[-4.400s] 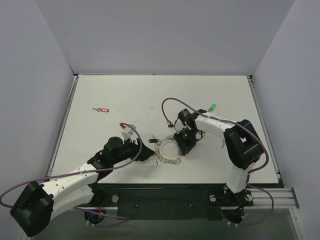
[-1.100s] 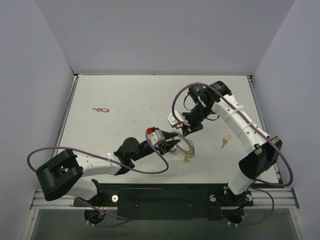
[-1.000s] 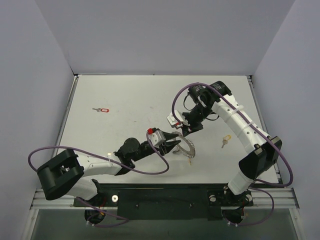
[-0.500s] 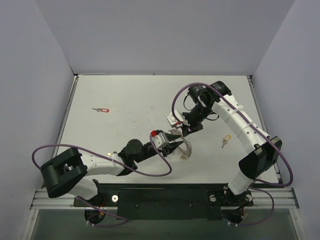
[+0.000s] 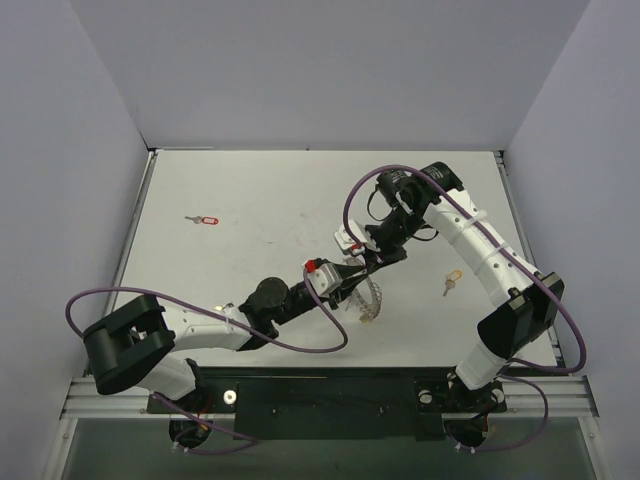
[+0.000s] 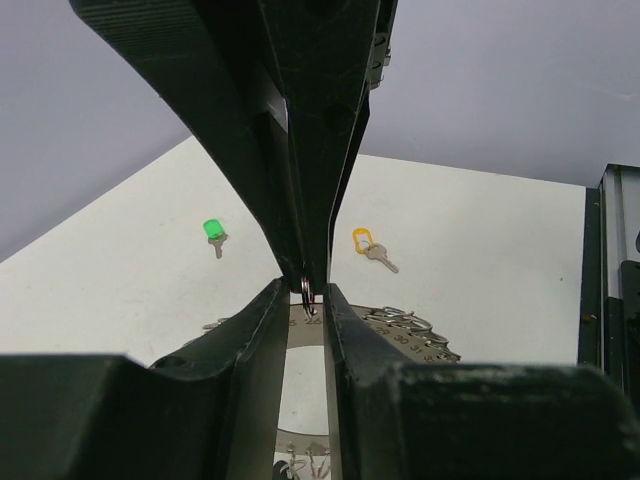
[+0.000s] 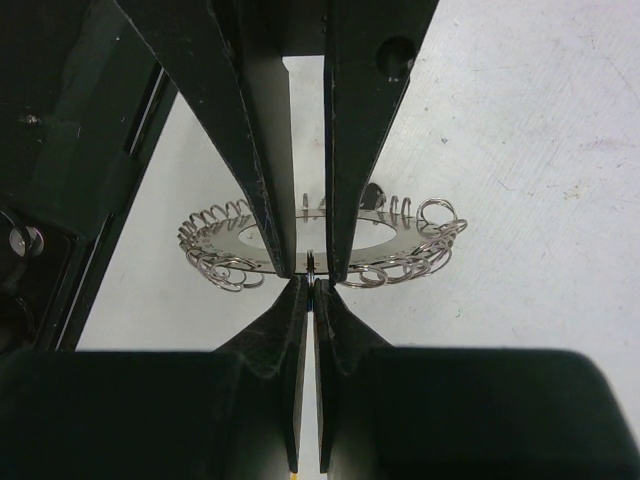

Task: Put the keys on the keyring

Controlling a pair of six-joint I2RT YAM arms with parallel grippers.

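The keyring (image 5: 368, 298), a flat silver hoop rimmed with small wire loops, hangs tilted above the table at mid-right. My right gripper (image 7: 313, 283) is shut on one small loop at the keyring's rim (image 7: 400, 235). My left gripper (image 6: 305, 290) meets it head-on; its fingers stand a narrow gap apart on either side of that same loop and of the right fingertips. A red-headed key (image 5: 205, 220) lies far left. A yellow-headed key (image 5: 452, 279) lies right of the keyring. The left wrist view also shows that yellow key (image 6: 365, 242) and a green-headed key (image 6: 212, 230) beyond the keyring (image 6: 420, 335).
Grey walls enclose the white table on three sides. The right arm (image 5: 470, 235) arches over the table's right half, and its purple cable (image 5: 352, 200) loops above the grippers. The left arm's cable (image 5: 300, 340) trails near the front edge.
Over the last second my left gripper slid up and right toward the right gripper and its jaws narrowed around the held loop. The right arm stayed put. Earlier the keyring lay flat.
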